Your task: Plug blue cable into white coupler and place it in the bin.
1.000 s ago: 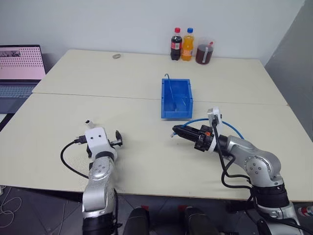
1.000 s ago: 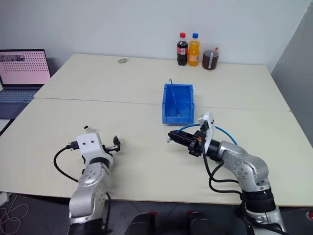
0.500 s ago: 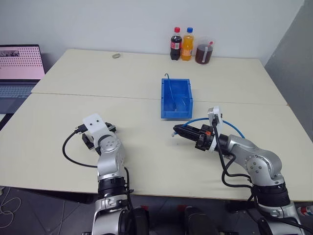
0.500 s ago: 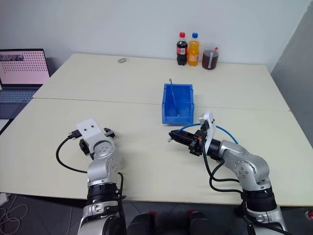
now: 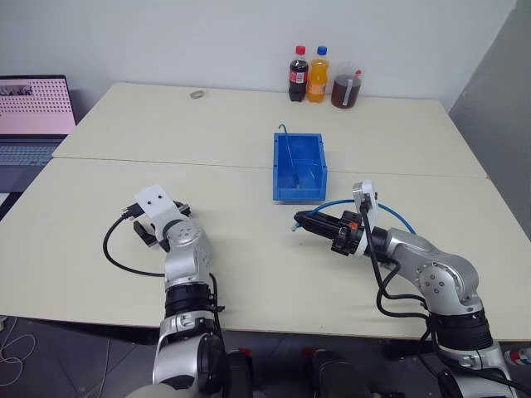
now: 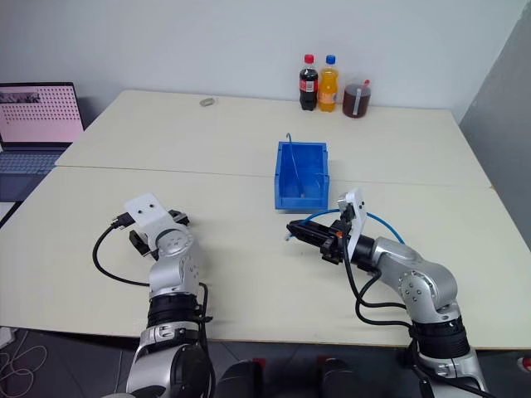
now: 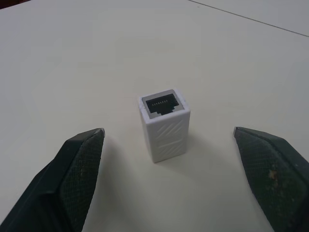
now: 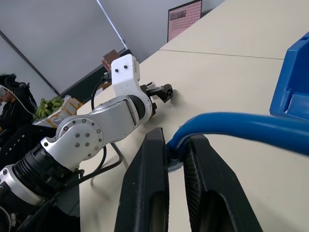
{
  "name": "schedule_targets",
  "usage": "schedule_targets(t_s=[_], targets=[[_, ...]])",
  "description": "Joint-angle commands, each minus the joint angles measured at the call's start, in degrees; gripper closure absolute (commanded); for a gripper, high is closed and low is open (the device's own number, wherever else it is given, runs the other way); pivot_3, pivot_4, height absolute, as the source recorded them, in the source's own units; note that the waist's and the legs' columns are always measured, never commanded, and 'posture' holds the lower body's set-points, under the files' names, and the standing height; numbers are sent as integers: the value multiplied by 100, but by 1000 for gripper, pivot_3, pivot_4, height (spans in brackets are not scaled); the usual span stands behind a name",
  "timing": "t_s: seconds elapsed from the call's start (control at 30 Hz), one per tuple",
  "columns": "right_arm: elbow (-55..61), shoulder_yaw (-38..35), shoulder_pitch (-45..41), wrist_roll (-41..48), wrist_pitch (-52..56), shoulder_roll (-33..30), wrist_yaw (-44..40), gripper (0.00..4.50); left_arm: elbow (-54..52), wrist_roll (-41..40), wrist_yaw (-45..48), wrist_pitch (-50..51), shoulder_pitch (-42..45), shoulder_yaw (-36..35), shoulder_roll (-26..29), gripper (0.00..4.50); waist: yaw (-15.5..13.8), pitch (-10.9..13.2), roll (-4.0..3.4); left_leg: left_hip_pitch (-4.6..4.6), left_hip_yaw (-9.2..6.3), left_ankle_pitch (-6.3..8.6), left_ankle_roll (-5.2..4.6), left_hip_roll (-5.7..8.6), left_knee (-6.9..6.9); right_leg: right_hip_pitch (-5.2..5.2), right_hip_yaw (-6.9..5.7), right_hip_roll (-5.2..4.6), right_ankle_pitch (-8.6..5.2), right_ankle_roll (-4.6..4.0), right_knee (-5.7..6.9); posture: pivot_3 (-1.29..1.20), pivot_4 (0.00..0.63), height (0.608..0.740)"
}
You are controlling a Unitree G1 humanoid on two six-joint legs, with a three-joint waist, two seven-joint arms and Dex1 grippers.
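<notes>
Blue cable point(image 8: 241, 126) plug sticking out from between right tool point(image 8: 175, 159) fingers.

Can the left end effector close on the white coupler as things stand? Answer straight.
Probably yes. In the left wrist view the white coupler stands upright on bare table between the open fingers of the left end effector, apart from both, nothing in between.

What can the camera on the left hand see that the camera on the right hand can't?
The left wrist view has the white coupler standing on end, socket up, between the open left gripper's fingers. The right wrist view has the right gripper shut on the blue cable, plus a corner of the bin. Both see the table.
</notes>
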State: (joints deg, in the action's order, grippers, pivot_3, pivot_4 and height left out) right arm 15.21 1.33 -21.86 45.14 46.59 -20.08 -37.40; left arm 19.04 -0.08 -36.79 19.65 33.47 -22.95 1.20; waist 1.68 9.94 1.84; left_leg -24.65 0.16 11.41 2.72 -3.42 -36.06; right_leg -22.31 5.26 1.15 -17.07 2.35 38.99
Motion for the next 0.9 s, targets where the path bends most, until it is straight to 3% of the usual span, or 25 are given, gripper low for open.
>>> schedule_targets(t_s=[0.03,0.2,0.23,0.67,0.9], targets=[[223,-46,-81,21,-56,-43,-52,4359,22,-9,-67,-222,166,-4,93,0,0,0,0,0,0,0,0,0,0,0,0,0,0,0,0,0,150,740],[235,-44,-71,21,-49,-41,-39,4360,81,-7,-90,-351,182,-10,163,619,2,0,0,0,-1,0,0,0,0,0,-1,0,0,0,0,0,150,740],[235,-44,-70,21,-49,-39,-38,4360,88,-6,-95,-364,181,-3,173,1024,2,0,0,0,0,0,0,0,0,0,-1,0,0,0,0,0,150,740],[235,-29,-38,1,-76,-18,-31,4363,49,-18,-112,-395,105,39,175,3579,0,0,0,0,0,0,1,0,0,0,-1,0,0,-1,0,0,150,740],[252,-32,-25,-20,-87,4,-34,4365,-272,-48,26,-254,-151,135,44,3700,0,0,0,0,0,0,1,0,0,0,-1,0,0,-1,0,0,150,740]])
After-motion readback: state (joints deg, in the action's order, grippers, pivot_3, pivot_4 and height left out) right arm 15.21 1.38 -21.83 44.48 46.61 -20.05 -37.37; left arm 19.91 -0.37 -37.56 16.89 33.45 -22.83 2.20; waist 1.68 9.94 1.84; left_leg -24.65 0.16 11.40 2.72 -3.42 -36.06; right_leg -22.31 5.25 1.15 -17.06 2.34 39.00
